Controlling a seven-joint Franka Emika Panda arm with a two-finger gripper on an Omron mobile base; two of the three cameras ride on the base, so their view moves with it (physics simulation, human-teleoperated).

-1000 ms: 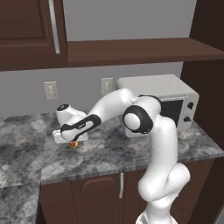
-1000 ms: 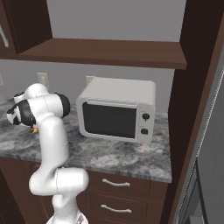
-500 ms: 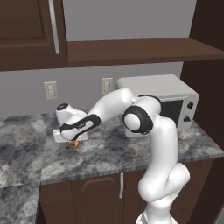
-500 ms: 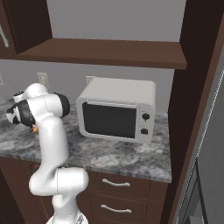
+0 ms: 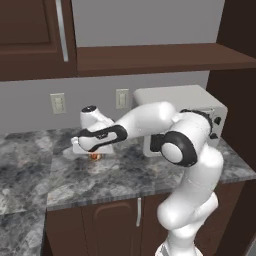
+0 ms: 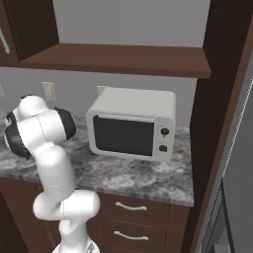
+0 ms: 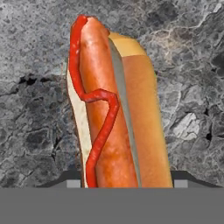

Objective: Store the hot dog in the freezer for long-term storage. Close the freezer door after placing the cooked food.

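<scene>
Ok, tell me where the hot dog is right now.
The hot dog is held in the gripper above the grey marble counter, left of the white microwave in the left base view.

Your two base views look forward and down from behind, sharing the microwave (image 5: 200, 107); hand view sits close above the surface (image 7: 39, 52).

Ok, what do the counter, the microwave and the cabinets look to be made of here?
Counter: looks like polished stone, granite or marble, going by its mottled grey with pale veins. Microwave: smooth white casing, plastic or painted metal, with a dark glassy door. Cabinets: dark brown, likely wood, with pale metal-looking handles.
</scene>
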